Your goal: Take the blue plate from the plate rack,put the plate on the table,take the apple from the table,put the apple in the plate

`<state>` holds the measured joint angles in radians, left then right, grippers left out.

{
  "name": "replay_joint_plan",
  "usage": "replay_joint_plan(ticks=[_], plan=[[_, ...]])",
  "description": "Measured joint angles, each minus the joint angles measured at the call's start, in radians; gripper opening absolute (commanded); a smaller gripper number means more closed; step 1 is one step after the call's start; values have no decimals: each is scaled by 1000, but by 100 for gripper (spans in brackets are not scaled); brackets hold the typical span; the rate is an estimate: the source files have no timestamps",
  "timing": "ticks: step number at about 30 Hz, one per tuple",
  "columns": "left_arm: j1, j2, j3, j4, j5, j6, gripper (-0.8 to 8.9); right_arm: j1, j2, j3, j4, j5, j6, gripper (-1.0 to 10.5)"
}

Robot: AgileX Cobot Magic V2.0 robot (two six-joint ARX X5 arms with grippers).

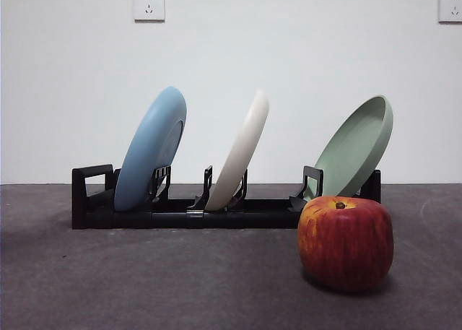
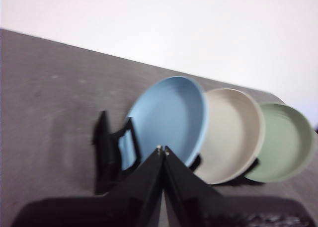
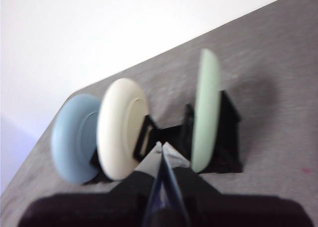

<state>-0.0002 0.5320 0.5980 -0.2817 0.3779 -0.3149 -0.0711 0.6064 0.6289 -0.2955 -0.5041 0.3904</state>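
On the desk (image 1: 144,287), the rack (image 1: 180,213) holds the blue plate (image 1: 150,149) tilted on edge in its end slot beside the handle, and the apple (image 1: 346,243) sits near the opposite end. The left pincer (image 2: 163,150), clenched and empty, hangs well away from the plate, though nearer than the right pincer (image 3: 162,146), likewise clenched on nothing.

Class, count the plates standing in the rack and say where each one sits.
3. The blue plate stands at the handle end of the plate rack, the cream-white plate in the middle, the pale green plate behind the apple.
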Motion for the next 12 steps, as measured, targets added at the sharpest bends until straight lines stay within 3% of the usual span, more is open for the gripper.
replay_joint_plan(ticks=[6,10,12], plan=[[0,233,241,-142,64,47,-3,0,192,186,-130,-129,-121,-14],[0,335,339,-199,128,77,1,0,269,253,-220,-149,-200,82],[0,366,372,-214,160,87,78,0,288,261,-237,-150,-224,171]])
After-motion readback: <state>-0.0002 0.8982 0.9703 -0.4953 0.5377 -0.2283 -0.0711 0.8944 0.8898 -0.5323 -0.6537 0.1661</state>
